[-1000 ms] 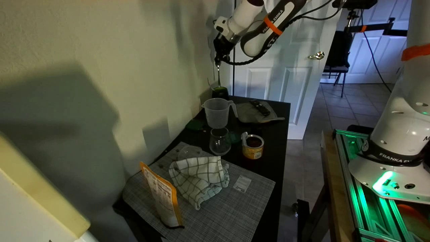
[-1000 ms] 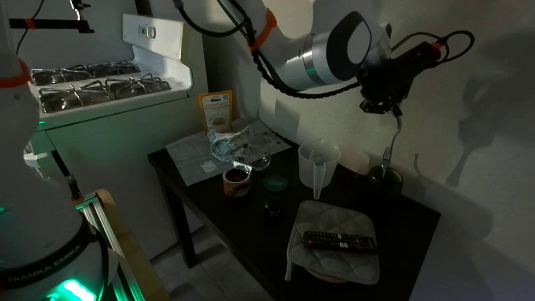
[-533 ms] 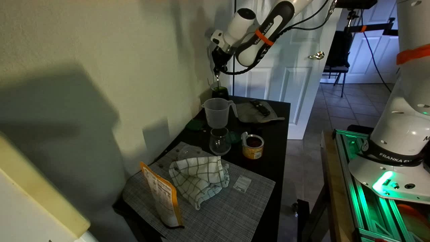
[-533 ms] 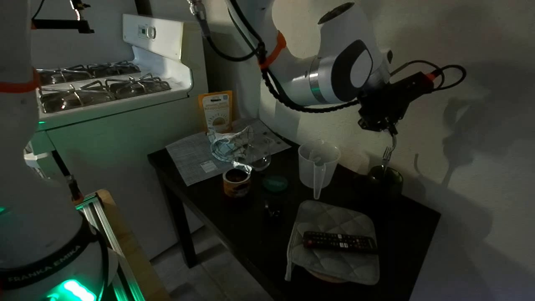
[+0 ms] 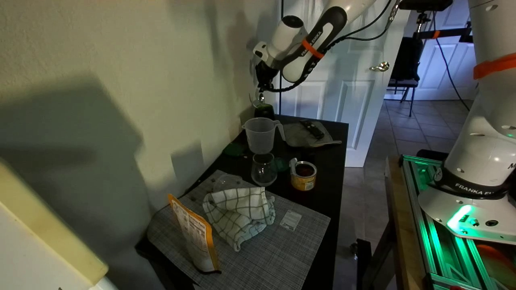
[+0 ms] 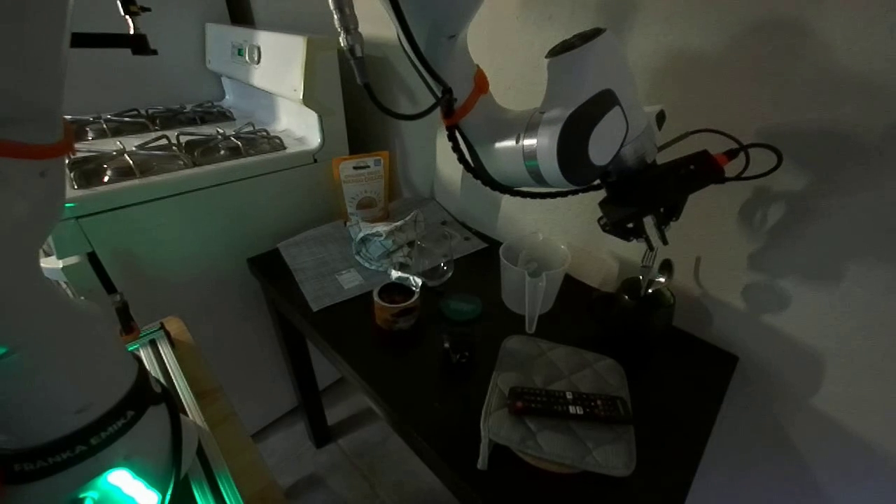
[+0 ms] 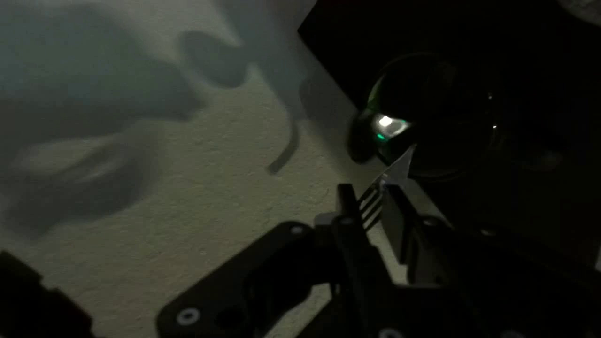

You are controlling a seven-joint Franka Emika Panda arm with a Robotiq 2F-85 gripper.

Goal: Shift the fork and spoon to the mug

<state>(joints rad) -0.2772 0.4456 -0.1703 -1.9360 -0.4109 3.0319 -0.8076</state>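
A black remote control [image 6: 570, 406] lies on a gray quilted pot holder [image 6: 560, 357] at the near end of a dark table [image 6: 420, 385], as seen in an exterior view. Just behind it, near the wall [image 6: 826, 308], a green mug [image 6: 654, 311] holds a fork [image 6: 648, 259], tines up, and a spoon [image 6: 663, 269], its bowl raised just beside the tines. Directly above the mug in both exterior views, the Robotiq gripper [image 7: 367, 191] of a Franka Emika Panda arm [image 6: 504, 143] points down, its jaws parted by a narrow gap. The fork's tines show through that gap in the wrist view; whether the jaws touch them cannot be told. Farther along the tabletop stand a translucent measuring jug [image 6: 521, 280] and a can [image 6: 397, 315] with its foil lid peeled back, a green disc [image 6: 460, 306] lying between them. Beyond, a stemless glass [image 6: 434, 259] sits near a rumpled checked dish towel [image 6: 381, 245], which lies on a gray woven placemat [image 6: 315, 280]. An orange-edged pouch [image 6: 364, 185] stands upright behind the towel. To one side, past the table's end, is a white gas range [image 6: 203, 210], metal grates over its burners.
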